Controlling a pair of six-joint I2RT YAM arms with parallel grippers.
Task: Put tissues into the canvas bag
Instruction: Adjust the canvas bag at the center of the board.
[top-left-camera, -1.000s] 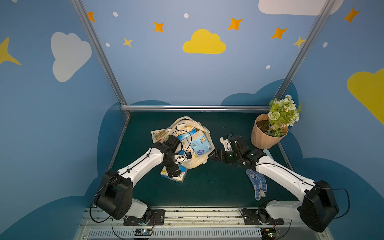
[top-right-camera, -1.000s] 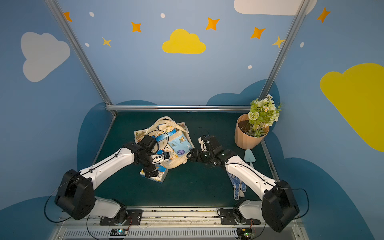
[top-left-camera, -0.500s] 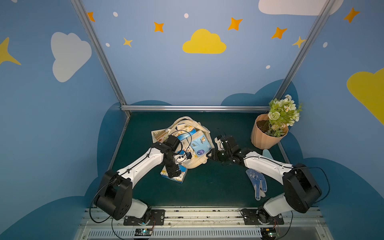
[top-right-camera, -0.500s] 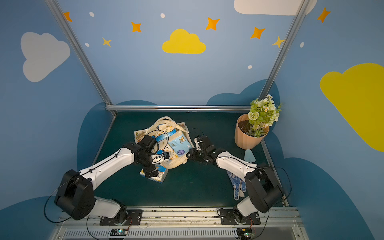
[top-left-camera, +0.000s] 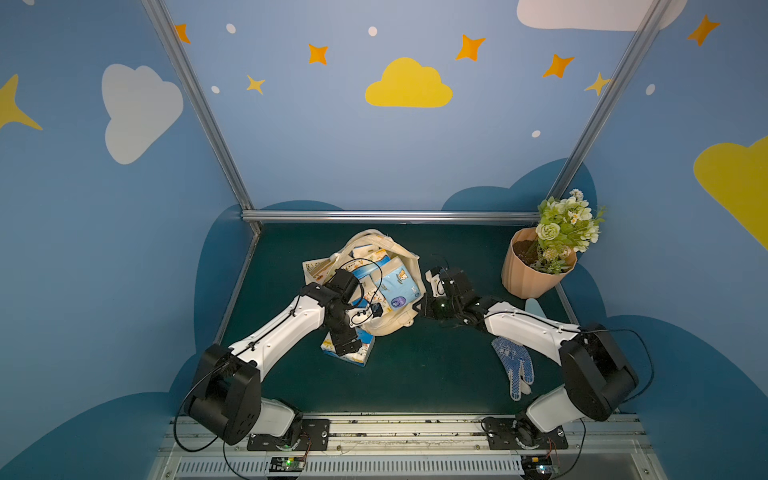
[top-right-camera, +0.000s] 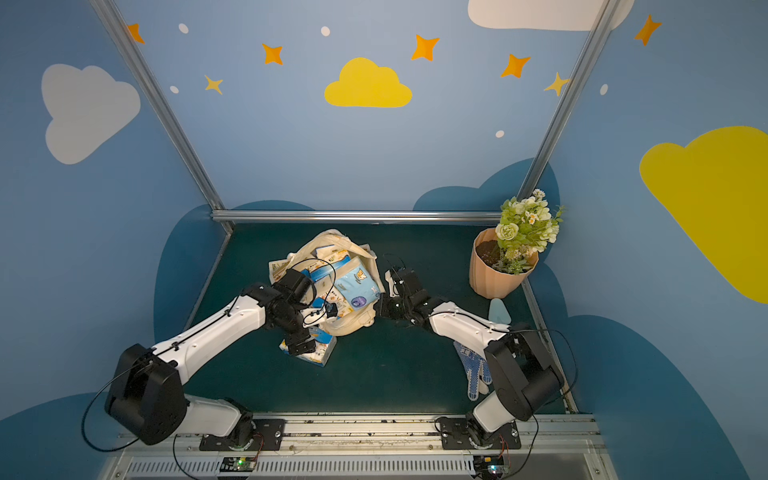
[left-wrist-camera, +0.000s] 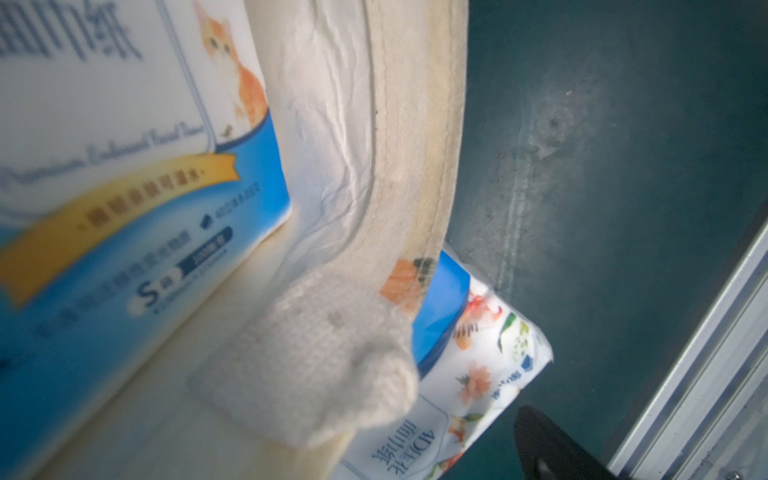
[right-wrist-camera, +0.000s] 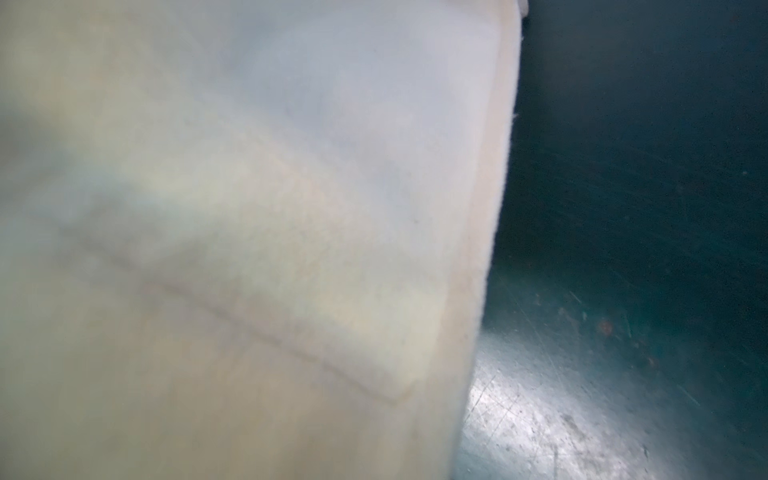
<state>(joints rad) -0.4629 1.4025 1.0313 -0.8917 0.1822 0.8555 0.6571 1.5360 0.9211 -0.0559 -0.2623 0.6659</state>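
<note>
Our right pincer (top-left-camera: 421, 309) is closed on the rim of the cream canvas bag (top-left-camera: 390, 326), which lies mid-table with several blue-and-white plastic tissue packs (top-left-camera: 397, 291) in its mouth; our left pincer (top-left-camera: 347, 347) stands wide open over one floral-print tissue pack (top-left-camera: 360, 358) on the dark green table (top-left-camera: 415, 374), tucked partly under the bag's near edge. Next, we judge, we must grip that pack, draw it clear and lift it in. Only overhanging canvas hinders us; the dotted white glove (top-left-camera: 515, 368) and peach ribbed pot (top-left-camera: 536, 282) sit well apart.
</note>
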